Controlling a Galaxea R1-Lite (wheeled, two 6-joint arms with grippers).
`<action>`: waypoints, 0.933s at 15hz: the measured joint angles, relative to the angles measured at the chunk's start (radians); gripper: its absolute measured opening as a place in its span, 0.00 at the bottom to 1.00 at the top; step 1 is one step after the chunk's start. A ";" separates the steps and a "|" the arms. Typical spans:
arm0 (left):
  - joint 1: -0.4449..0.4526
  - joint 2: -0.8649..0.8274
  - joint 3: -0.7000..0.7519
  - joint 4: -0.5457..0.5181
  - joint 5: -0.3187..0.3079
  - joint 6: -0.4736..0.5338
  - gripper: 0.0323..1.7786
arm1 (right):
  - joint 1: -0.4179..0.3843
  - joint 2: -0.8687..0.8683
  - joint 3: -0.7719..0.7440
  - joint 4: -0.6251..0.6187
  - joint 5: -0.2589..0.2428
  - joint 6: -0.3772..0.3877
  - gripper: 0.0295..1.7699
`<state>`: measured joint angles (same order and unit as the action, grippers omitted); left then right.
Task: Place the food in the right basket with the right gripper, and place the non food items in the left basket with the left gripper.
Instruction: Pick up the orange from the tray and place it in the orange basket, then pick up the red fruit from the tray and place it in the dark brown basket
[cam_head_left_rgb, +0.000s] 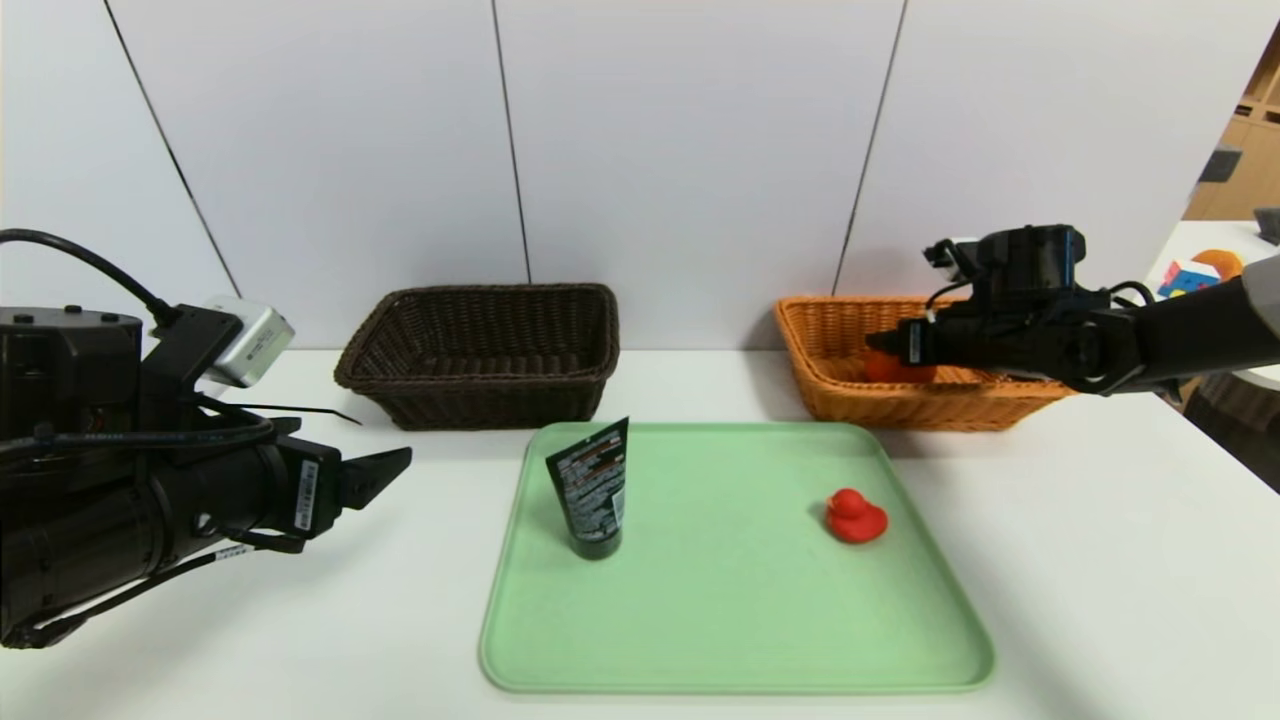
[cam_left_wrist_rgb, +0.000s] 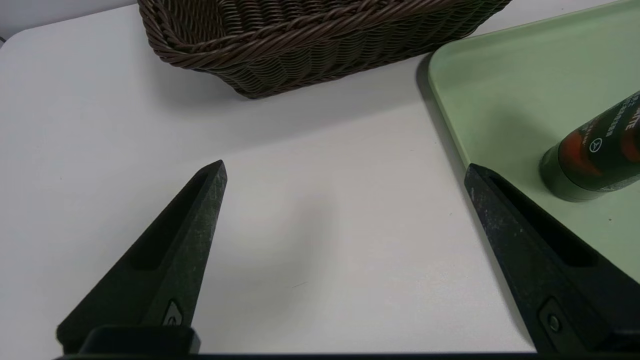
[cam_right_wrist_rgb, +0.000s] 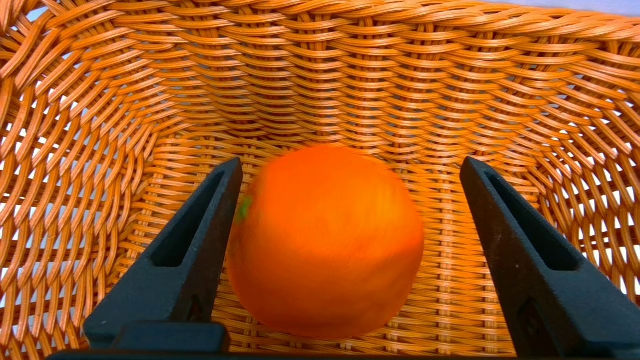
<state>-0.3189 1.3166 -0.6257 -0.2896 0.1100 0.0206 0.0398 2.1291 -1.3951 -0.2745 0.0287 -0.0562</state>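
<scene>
The right end effector (cam_right_wrist_rgb: 351, 165) is spread wide in the orange basket (cam_head_left_rgb: 925, 408), its fingers on either side of an orange fruit (cam_right_wrist_rgb: 327, 242), gripping nothing. The left end effector (cam_left_wrist_rgb: 345, 167), wide open and empty, hovers over the counter (cam_head_left_rgb: 430, 620), near the brown basket (cam_head_left_rgb: 490, 405). On the green tray (cam_head_left_rgb: 740, 620) sit a dark tube (cam_head_left_rgb: 592, 495) and a red duck (cam_head_left_rgb: 855, 517).

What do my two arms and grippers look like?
Both are black with dark wedge-shaped, slotted fingers and black cables. The left gripper has a white label and a silver-white box above it; the right gripper's arm turns pale grey farther back.
</scene>
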 joint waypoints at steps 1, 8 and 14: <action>0.000 0.000 0.000 0.000 0.000 0.000 0.95 | 0.000 -0.005 -0.001 0.002 0.000 -0.001 0.87; 0.000 -0.001 -0.021 0.000 0.009 0.013 0.95 | 0.021 -0.201 -0.032 0.158 0.010 -0.011 0.93; 0.000 -0.005 -0.021 -0.007 0.013 0.042 0.95 | 0.062 -0.528 -0.065 0.527 0.079 -0.003 0.95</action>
<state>-0.3189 1.3119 -0.6466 -0.2966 0.1234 0.0630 0.1015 1.6009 -1.4604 0.2530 0.1077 -0.0589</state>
